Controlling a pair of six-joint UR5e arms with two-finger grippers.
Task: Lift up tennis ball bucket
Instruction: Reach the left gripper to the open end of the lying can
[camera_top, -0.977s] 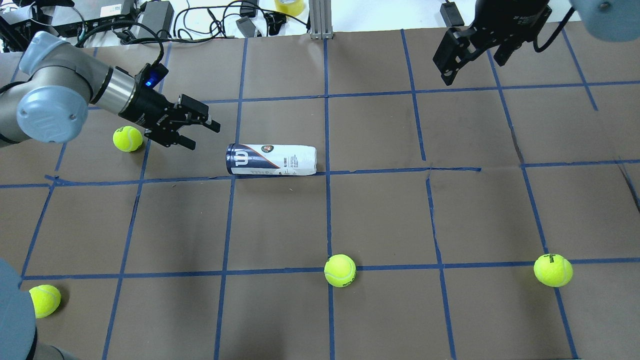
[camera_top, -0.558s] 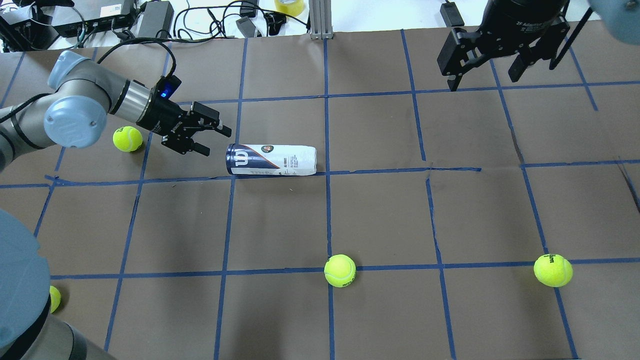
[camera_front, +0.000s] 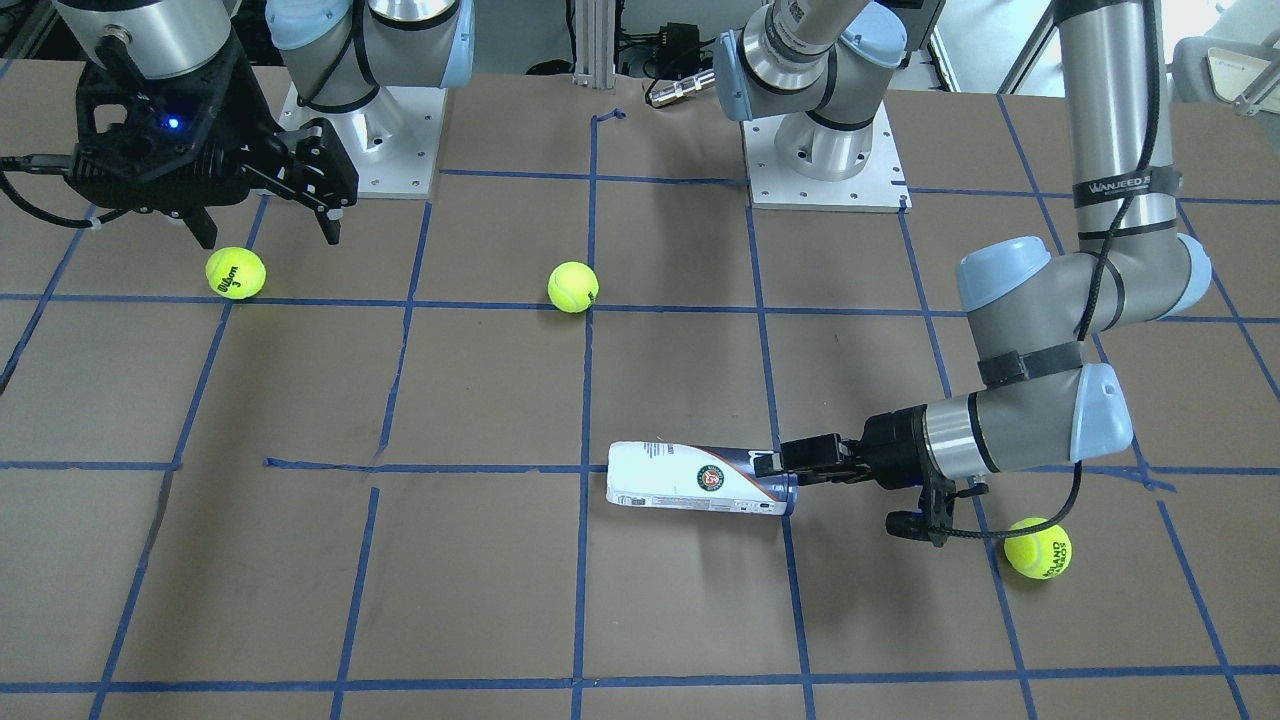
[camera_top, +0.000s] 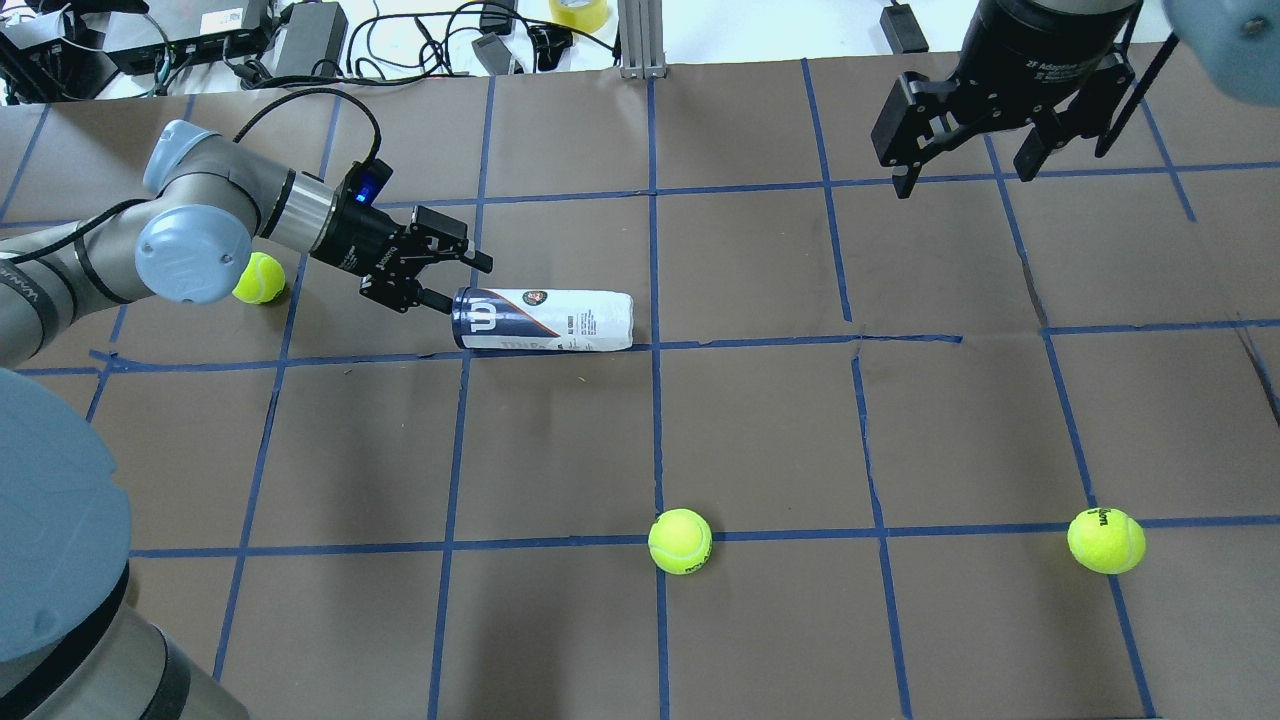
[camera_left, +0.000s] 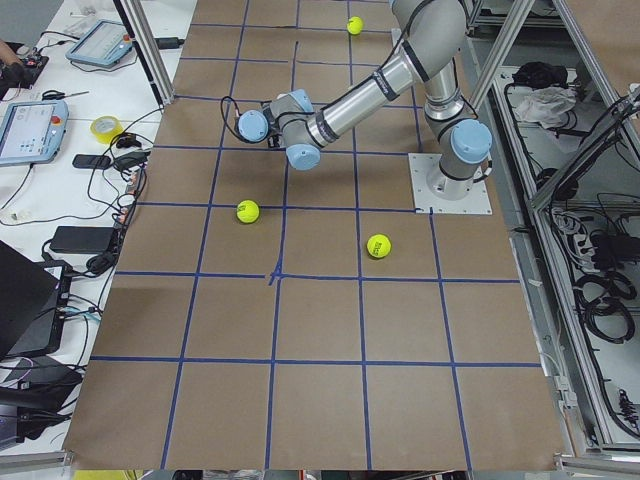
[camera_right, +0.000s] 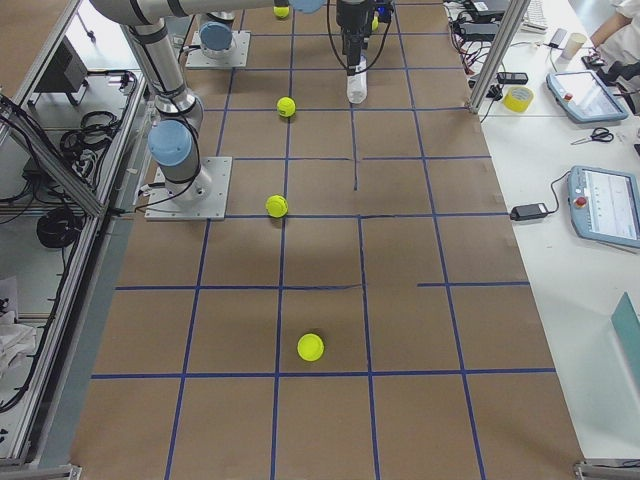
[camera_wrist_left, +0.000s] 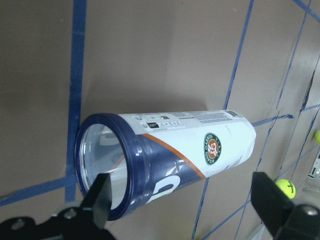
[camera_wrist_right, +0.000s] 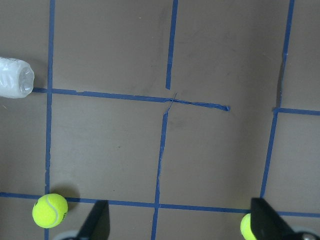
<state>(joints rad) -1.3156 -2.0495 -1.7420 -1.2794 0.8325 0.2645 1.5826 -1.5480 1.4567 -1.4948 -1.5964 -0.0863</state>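
Tennis ball bucket (camera_top: 543, 320) against left gripper (camera_top: 466, 284): jaw state? — K.

Left gripper spread wide, nothing held. Wrist view: 1 finger (camera_wrist_left: 97, 197) at each lower corner, the bucket's dark blue rim lying between them. Overhead: the nearer fingertip sits right at the navy "W" end; contact cannot be confirmed. — M.

Bucket position? — K.

Flat on its side on the table (camera_top: 760, 430), long axis along a blue tape line (camera_top: 800, 340). Navy end points toward the left gripper, white end away from it. Left of centre in the overhead view. — M.

Right gripper (camera_top: 968, 170)? — K.

Also spread, empty, raised over the far right part of the table, well apart from the bucket. — M.

Other items? — K.

3 tennis balls in overhead: ball (camera_top: 258, 278) just behind the left wrist, partly hidden by the arm; ball (camera_top: 680, 541) near front, centre; ball (camera_top: 1105, 540) near front, right. All apart from the bucket. — M.
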